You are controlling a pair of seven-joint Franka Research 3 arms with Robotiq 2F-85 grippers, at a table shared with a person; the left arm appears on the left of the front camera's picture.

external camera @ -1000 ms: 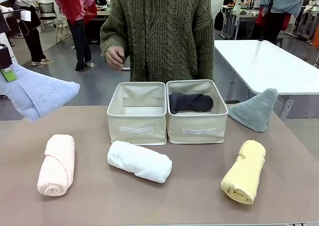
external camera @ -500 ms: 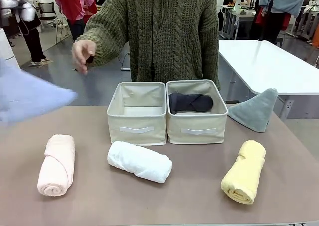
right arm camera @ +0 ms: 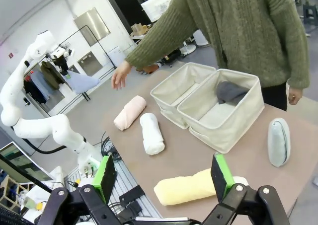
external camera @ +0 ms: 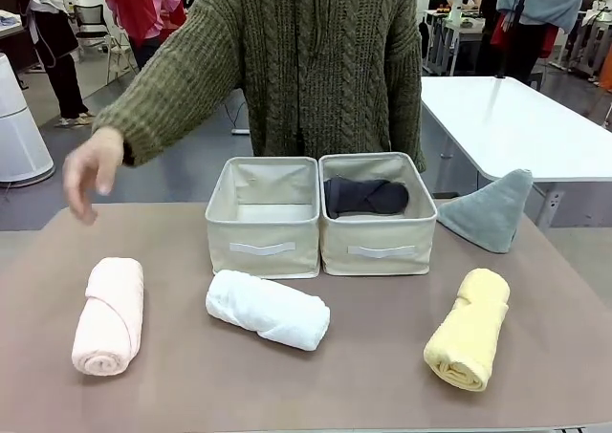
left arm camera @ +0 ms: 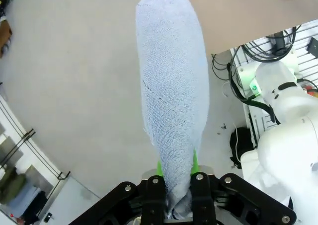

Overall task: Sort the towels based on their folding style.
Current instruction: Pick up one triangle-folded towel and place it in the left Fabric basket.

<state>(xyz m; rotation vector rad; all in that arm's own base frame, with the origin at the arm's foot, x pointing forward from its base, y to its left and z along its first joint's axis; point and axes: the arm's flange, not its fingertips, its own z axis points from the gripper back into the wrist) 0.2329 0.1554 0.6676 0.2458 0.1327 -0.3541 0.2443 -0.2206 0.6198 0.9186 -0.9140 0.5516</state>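
In the left gripper (left arm camera: 176, 166), clamped shut, the light blue towel (left arm camera: 171, 86) juts straight ahead.

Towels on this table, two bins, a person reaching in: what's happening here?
The left gripper is shut on the light blue towel, holding it in the air over the floor beside the table. The person's hand reaches out toward that side. The dark grey towel lies in the right-hand bin. The pink towel, white towel and yellow towel lie rolled in front of the bins; the grey-teal cone towel stands to their right. The right gripper is open, holding nothing.
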